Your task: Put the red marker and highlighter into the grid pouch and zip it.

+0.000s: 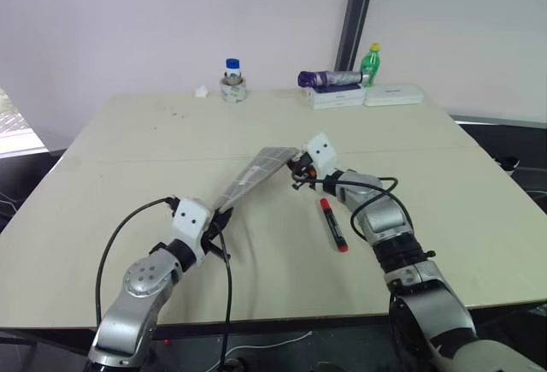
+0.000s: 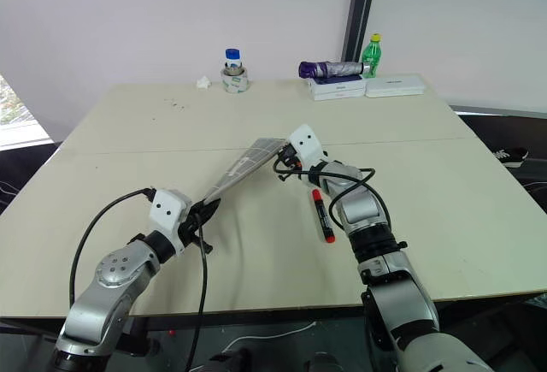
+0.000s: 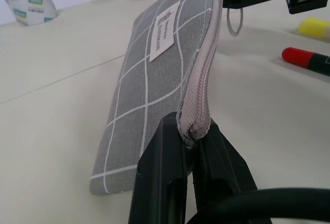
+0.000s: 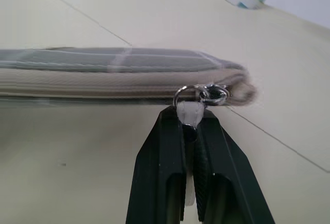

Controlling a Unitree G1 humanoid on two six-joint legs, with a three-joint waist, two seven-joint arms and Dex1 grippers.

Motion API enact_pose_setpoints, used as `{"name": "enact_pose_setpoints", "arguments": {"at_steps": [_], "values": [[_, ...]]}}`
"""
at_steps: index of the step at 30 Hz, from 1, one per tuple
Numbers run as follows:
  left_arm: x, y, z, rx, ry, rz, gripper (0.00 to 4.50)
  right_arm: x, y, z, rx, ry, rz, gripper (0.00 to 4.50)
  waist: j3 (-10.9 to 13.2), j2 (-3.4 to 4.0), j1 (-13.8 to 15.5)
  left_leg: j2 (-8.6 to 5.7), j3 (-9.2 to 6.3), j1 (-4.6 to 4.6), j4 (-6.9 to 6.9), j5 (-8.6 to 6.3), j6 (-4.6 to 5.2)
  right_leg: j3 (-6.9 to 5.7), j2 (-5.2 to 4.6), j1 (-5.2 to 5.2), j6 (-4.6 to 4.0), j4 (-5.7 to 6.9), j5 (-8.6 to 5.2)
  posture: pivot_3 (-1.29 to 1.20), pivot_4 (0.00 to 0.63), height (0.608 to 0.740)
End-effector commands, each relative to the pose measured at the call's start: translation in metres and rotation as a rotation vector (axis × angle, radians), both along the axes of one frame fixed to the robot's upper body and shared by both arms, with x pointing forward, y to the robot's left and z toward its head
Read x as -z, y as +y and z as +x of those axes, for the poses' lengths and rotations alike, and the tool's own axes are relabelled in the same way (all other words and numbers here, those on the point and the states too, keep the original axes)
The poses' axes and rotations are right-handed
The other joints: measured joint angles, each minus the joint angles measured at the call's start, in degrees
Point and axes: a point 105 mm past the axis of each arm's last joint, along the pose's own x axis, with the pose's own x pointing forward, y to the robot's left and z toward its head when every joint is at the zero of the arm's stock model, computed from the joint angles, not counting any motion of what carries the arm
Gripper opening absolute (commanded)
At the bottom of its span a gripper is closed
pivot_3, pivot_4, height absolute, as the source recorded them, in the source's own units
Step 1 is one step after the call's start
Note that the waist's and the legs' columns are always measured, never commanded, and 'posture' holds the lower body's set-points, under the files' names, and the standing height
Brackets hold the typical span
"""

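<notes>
While pincers (image 3: pixel 193 147) clamp, arms converge (level).

Pouch held off the surface (image 1: pixel 128 150) between both grippers, pens at its right.

The grid pouch (image 1: pixel 256 174) spans from the left gripper (image 1: pixel 215 220) at 7 o'clock to the right gripper (image 1: pixel 296 167) at 1 o'clock. The red marker (image 1: pixel 333 224) lies on the surface at 5 o'clock of the right gripper, the highlighter (image 3: pixel 314 28) near it. At the far edge, 12 o'clock, stand a jar (image 1: pixel 233 81), a bottle (image 1: pixel 370 64) and boxes (image 1: pixel 338 97).
</notes>
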Motion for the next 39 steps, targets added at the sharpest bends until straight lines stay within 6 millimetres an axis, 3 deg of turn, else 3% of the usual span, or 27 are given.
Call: {"name": "enact_pose_setpoints", "arguments": {"at_steps": [1,12,16,20,23,28,29,32,33,37,39], "values": [[-0.012,0.000,0.003,-0.015,-0.035,-0.021,0.00,-0.011,0.023,-0.019,-0.113,-0.062,-0.036,0.08,0.00,0.00,0.02,0.00,0.00,0.00,0.00,0.00,0.00,0.00,0.00,0.01,0.00,0.00,0.00,0.00,0.150,0.740],[-0.016,-0.027,0.018,-0.017,-0.034,-0.080,0.00,0.014,0.092,-0.094,-0.452,-0.037,-0.146,0.08,0.00,-0.01,0.12,-0.01,-0.05,0.00,0.01,0.00,-0.01,-0.03,0.00,0.01,0.00,-0.02,0.00,0.00,0.150,0.740],[-0.016,-0.034,0.019,-0.012,-0.034,-0.085,0.00,0.014,0.098,-0.099,-0.462,-0.038,-0.148,0.08,0.00,-0.02,0.22,-0.02,-0.06,0.00,0.02,0.00,-0.01,-0.03,0.00,0.02,0.00,-0.02,0.00,0.00,0.150,0.740],[-0.016,-0.033,0.020,-0.032,-0.036,-0.090,0.00,0.012,0.091,-0.095,-0.431,-0.009,-0.139,0.08,0.00,-0.02,0.22,-0.02,-0.07,0.00,0.01,0.00,-0.01,-0.04,0.00,0.02,0.00,-0.03,0.00,0.00,0.150,0.740],[-0.018,-0.019,0.026,-0.116,-0.052,-0.091,0.00,0.005,0.071,-0.092,-0.400,-0.004,-0.140,1.03,0.00,-0.02,0.28,-0.02,-0.08,-0.01,0.01,0.00,-0.01,-0.04,0.00,0.02,0.00,-0.04,0.00,0.00,0.150,0.740],[-0.024,-0.005,0.034,-0.197,-0.064,-0.119,0.00,-0.008,0.037,-0.081,-0.293,-0.039,-0.149,3.59,0.00,-0.05,0.61,-0.03,-0.10,-0.01,0.03,-0.01,-0.01,-0.09,-0.01,0.07,0.01,-0.08,0.00,0.00,0.150,0.740],[-0.025,-0.004,0.034,-0.198,-0.067,-0.117,0.00,-0.010,0.020,-0.075,-0.221,-0.035,-0.157,3.98,0.00,-0.05,0.60,-0.04,-0.10,-0.01,0.02,-0.01,-0.01,-0.09,-0.01,0.06,0.01,-0.09,0.00,0.00,0.150,0.740],[-0.024,-0.006,0.035,-0.184,-0.068,-0.106,0.00,-0.014,-0.016,-0.067,-0.094,-0.005,-0.165,3.98,0.00,-0.06,1.17,-0.04,-0.10,-0.02,0.01,-0.01,-0.01,-0.10,-0.01,0.05,0.00,-0.10,0.00,0.00,0.150,0.740],[-0.024,-0.007,0.035,-0.179,-0.067,-0.103,0.00,-0.014,-0.020,-0.067,-0.086,0.003,-0.165,3.98,0.00,-0.06,1.30,-0.04,-0.08,-0.03,0.01,-0.01,-0.01,-0.09,-0.01,0.04,0.00,-0.12,0.00,0.00,0.150,0.740],[-0.014,-0.012,0.033,-0.123,-0.046,-0.057,0.00,0.001,-0.071,-0.065,0.096,0.176,-0.164,3.98,0.00,-0.06,1.63,-0.05,-0.07,-0.03,0.01,-0.01,-0.01,-0.10,-0.01,0.08,0.00,-0.15,0.00,0.00,0.150,0.740],[-0.012,-0.014,0.033,-0.101,-0.041,-0.040,0.00,0.008,-0.083,-0.069,0.143,0.251,-0.127,3.98,0.00,-0.06,1.70,-0.04,-0.07,-0.03,0.01,-0.01,0.00,-0.11,-0.02,0.10,0.00,-0.18,0.00,0.00,0.150,0.740]]}}
